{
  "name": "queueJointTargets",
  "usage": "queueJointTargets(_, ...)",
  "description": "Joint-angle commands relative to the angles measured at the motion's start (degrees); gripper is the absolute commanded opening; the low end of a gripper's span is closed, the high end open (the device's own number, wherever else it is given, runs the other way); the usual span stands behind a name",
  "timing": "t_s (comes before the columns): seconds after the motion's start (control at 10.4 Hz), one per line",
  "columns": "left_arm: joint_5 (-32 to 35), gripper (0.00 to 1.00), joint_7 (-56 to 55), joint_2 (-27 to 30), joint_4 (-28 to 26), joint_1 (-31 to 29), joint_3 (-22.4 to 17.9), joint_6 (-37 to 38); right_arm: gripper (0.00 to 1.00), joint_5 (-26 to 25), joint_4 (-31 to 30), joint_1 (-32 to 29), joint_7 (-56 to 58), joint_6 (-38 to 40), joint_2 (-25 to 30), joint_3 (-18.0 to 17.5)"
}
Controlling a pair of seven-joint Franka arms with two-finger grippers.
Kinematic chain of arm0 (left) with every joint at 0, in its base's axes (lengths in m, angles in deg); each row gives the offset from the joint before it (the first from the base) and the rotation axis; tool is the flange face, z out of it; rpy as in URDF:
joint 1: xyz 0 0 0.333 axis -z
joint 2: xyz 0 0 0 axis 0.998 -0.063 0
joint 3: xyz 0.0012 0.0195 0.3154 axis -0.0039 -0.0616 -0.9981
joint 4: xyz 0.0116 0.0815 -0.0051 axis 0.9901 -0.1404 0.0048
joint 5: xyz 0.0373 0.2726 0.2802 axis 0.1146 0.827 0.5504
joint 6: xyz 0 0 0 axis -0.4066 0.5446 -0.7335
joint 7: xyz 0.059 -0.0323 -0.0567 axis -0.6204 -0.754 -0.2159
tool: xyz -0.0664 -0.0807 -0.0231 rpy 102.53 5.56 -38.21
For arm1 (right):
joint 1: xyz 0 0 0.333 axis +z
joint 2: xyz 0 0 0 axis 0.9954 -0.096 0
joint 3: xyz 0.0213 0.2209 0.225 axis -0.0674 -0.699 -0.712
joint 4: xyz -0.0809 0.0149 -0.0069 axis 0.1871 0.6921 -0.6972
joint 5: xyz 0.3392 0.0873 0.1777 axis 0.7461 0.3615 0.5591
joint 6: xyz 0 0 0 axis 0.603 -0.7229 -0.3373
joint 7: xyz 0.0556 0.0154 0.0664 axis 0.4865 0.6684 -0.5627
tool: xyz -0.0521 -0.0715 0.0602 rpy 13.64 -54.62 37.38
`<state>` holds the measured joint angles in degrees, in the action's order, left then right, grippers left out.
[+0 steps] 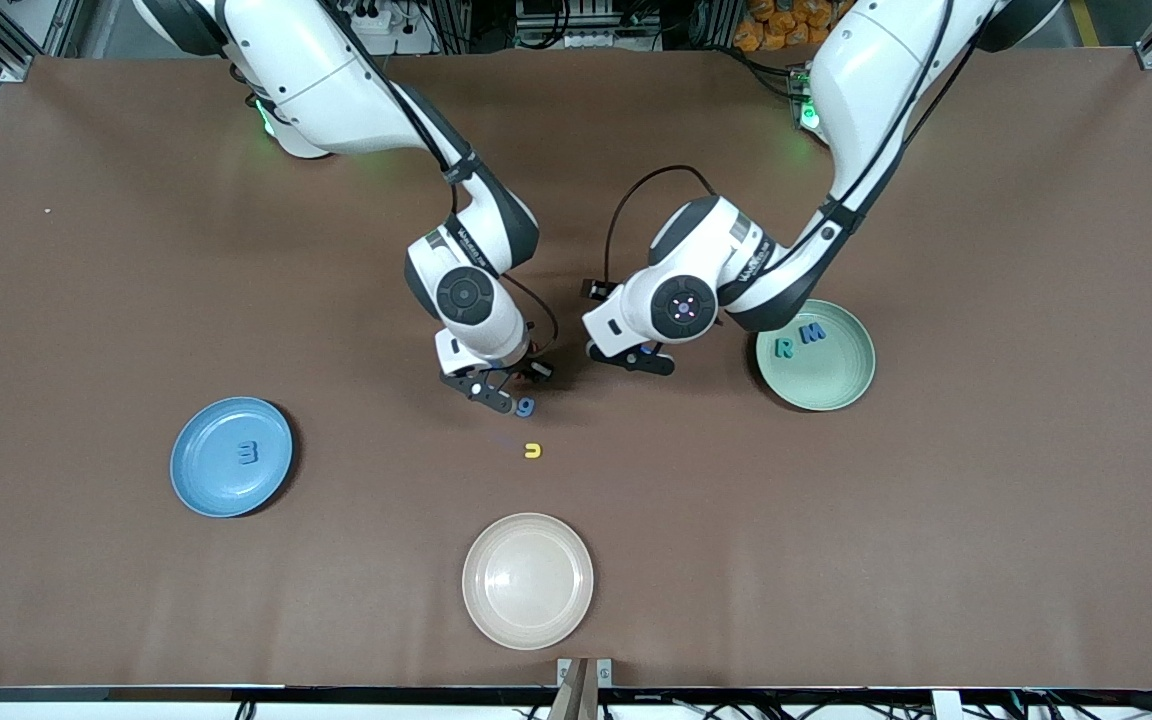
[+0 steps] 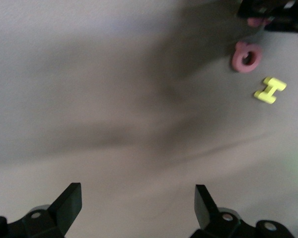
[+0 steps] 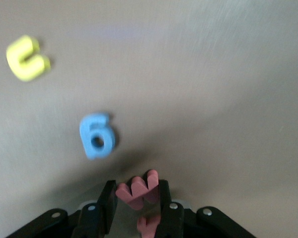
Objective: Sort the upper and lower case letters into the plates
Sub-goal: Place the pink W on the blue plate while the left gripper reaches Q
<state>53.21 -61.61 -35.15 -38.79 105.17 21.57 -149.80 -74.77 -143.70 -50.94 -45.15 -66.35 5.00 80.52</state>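
Observation:
My right gripper [image 1: 501,390] [image 3: 136,187] is shut on a red letter "w" [image 3: 144,184], low over the table middle. A blue "g" [image 1: 526,406] [image 3: 97,136] lies just beside it, and a yellow "u" [image 1: 532,450] [image 3: 27,58] lies nearer the front camera. My left gripper [image 1: 636,358] [image 2: 136,193] is open and empty over bare table beside the mint green plate [image 1: 836,385], which holds a teal "R" [image 1: 784,348] and a blue "M" [image 1: 813,333]. The blue plate [image 1: 206,480] holds a blue "E" [image 1: 248,453]. A red "Q" [image 2: 247,57] and a yellow "H" [image 2: 270,89] show in the left wrist view.
A cream-white plate [image 1: 528,580] lies near the table's front edge, nearer the front camera than the yellow "u". In the left wrist view, the right arm's gripper [image 2: 273,15] shows close to the red "Q".

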Motion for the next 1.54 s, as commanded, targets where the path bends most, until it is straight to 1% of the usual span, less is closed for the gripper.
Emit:
queueJointTargets(0.0,-1.1,1.00,-0.8,-1.2,1.5,0.8,-0.3,-2.4,0.00,-0.9,-0.2,-8.5,9.0,6.3,5.2,-0.4)
queueJointTargets(0.1,-0.7,1.00,-0.7,-1.2,1.7,2.9,-0.5,-5.9,0.00,-0.9,0.9,-12.4,15.3,8.7,5.7,-0.4)
queueJointTargets(0.19,0.5,1.00,-0.6,-1.3,2.6,6.2,-1.3,-10.7,0.00,-1.0,2.1,-15.8,20.5,10.4,5.9,-0.4)
queueJointTargets(0.29,3.6,1.00,-0.6,-1.8,2.6,10.4,-4.6,-15.6,0.00,-2.0,3.5,-19.3,25.8,13.0,5.9,-0.3)
queueJointTargets(0.39,7.1,1.00,-0.4,-2.7,2.7,14.6,-7.6,-19.5,0.00,-5.4,4.9,-22.7,30.1,15.4,5.7,-0.3)
queueJointTargets(0.48,10.5,1.00,-0.7,-3.1,2.7,18.1,-9.9,-22.1,0.00,-9.8,5.6,-25.4,33.5,16.3,5.6,-0.3)
queueJointTargets(0.58,15.4,1.00,-0.7,-3.1,2.7,22.1,-13.5,-22.9,0.00,-14.0,5.8,-28.0,36.7,16.3,5.2,-0.4)
queueJointTargets(0.67,19.5,1.00,-1.0,-3.2,2.7,25.3,-16.3,-23.0,0.00,-17.1,5.7,-30.0,39.7,16.3,5.2,-0.3)
queueJointTargets(0.77,20.3,1.00,-1.2,-4.3,3.1,25.9,-17.0,-24.4,0.00,-19.3,5.7,-32.6,43.1,16.1,5.1,-0.4)
queueJointTargets(0.87,20.3,1.00,-1.0,-6.0,4.6,26.0,-17.2,-27.1,0.00,-20.0,5.6,-34.8,46.9,16.1,5.1,-0.4)
queueJointTargets(0.96,20.3,1.00,-1.2,-8.7,7.2,26.0,-17.3,-29.0,0.06,-20.0,5.6,-36.3,50.0,16.1,5.1,-0.4)
queueJointTargets(1.06,20.2,1.00,-1.2,-11.6,10.4,26.0,-17.3,-29.5,0.42,-19.9,5.6,-37.6,50.7,15.9,4.7,-0.4)
queueJointTargets(1.16,20.3,1.00,-1.2,-14.0,12.7,26.9,-17.4,-29.6,0.99,-19.7,5.5,-37.6,50.5,16.0,4.7,-0.4)
queueJointTargets(1.35,20.5,1.00,-1.1,-15.4,13.0,29.5,-20.1,-31.6,1.00,-19.6,5.6,-37.2,49.8,16.3,4.7,-0.5)
queueJointTargets(1.44,20.4,1.00,-1.2,-15.5,13.0,32.3,-22.9,-31.7,1.00,-19.4,5.6,-37.2,49.8,16.4,4.7,-0.5)
